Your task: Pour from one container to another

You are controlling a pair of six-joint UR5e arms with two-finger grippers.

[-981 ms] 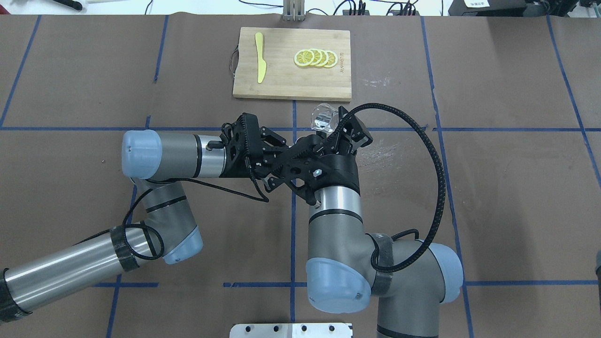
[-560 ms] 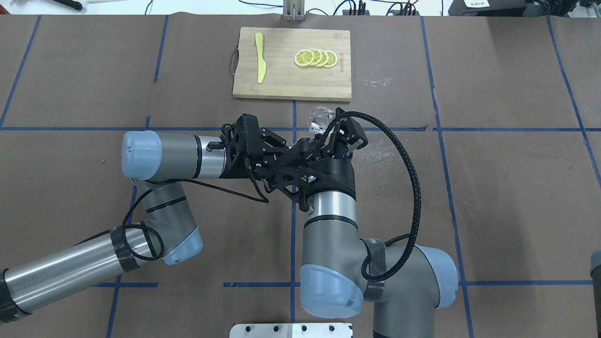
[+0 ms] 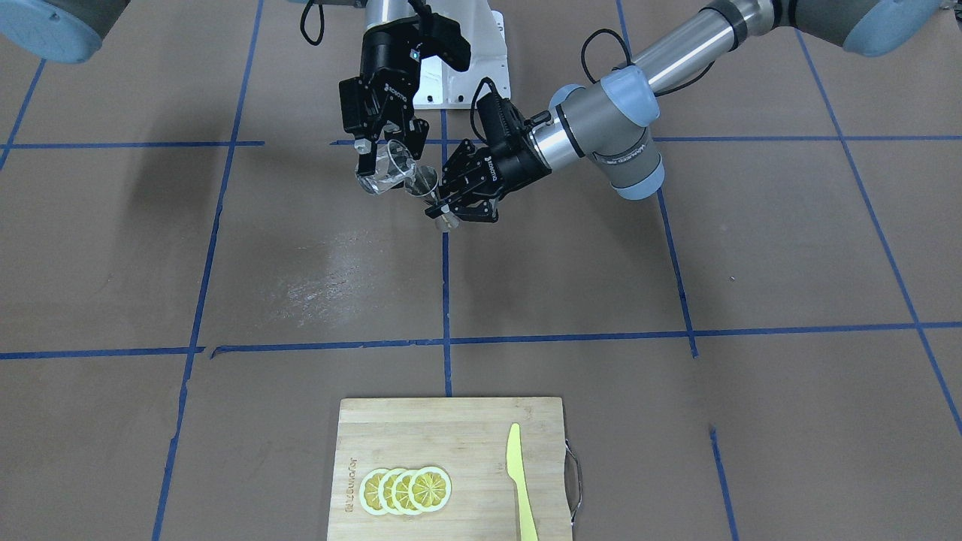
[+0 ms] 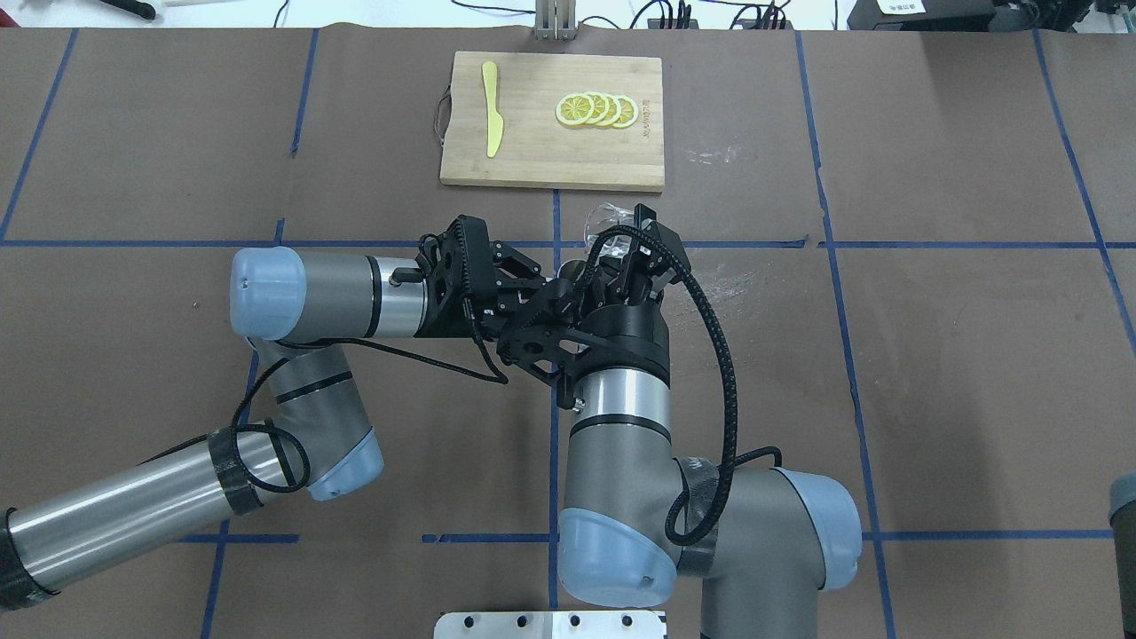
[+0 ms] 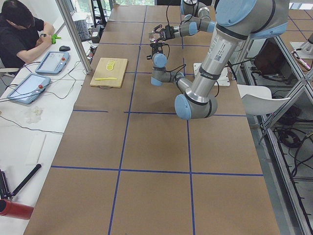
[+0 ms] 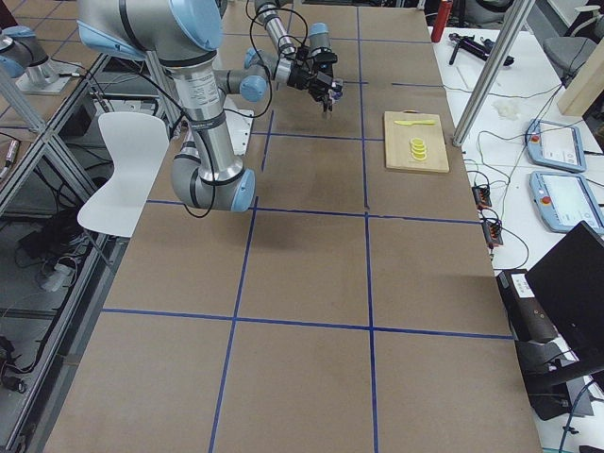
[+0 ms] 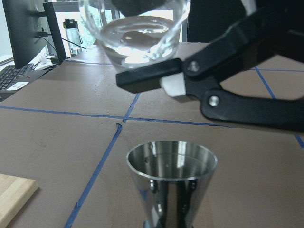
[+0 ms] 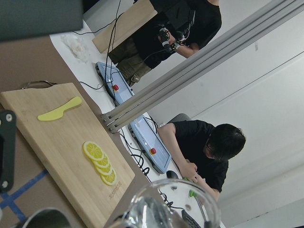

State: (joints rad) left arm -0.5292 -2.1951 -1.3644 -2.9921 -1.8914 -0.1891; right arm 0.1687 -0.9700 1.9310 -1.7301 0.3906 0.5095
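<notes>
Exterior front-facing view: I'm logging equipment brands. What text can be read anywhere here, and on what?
"ROBOTIQ": white print on the black body of the right gripper, which holds the small clear glass cup.
"ROBOTIQ": same print on the left gripper, which holds the silvery steel jigger.
Burnt mark on the pale wooden cutting board: too small to read.
Print on the left arm's grey wrist: blurred.

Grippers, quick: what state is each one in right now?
Left gripper: shut on the small silvery steel hourglass jigger.
Right gripper: shut on the small clear glass cup.
</notes>
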